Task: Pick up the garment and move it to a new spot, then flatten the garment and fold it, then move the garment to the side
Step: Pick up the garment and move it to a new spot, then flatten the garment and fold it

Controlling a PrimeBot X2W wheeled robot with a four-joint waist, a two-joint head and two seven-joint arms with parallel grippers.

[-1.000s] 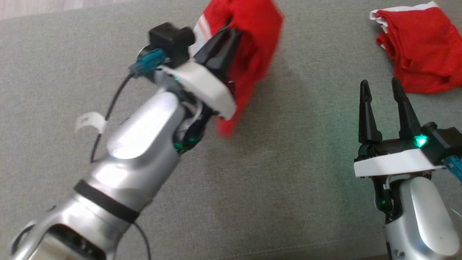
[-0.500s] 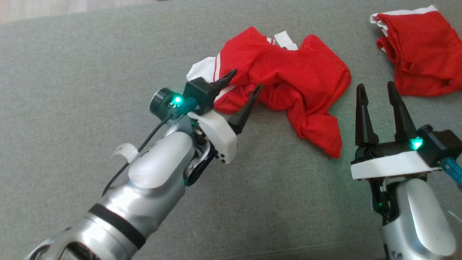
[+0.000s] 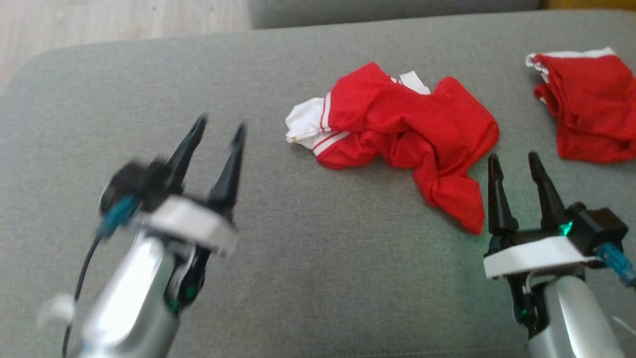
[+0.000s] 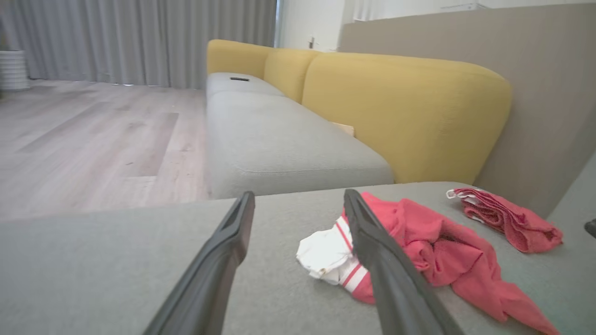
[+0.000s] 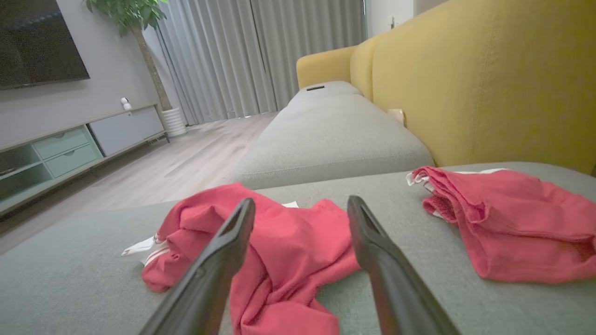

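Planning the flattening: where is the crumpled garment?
In the head view, the crumpled garment lies right of centre on the grey cushion, just ahead of the right gripper.

Soft matt red cloth garment with white trim, coarse-woven matt grey fabric sofa seat, smooth black plastic fingers on the right hand, glossy silver forearm, pale matt wood-grain floor, yellow fabric backrest
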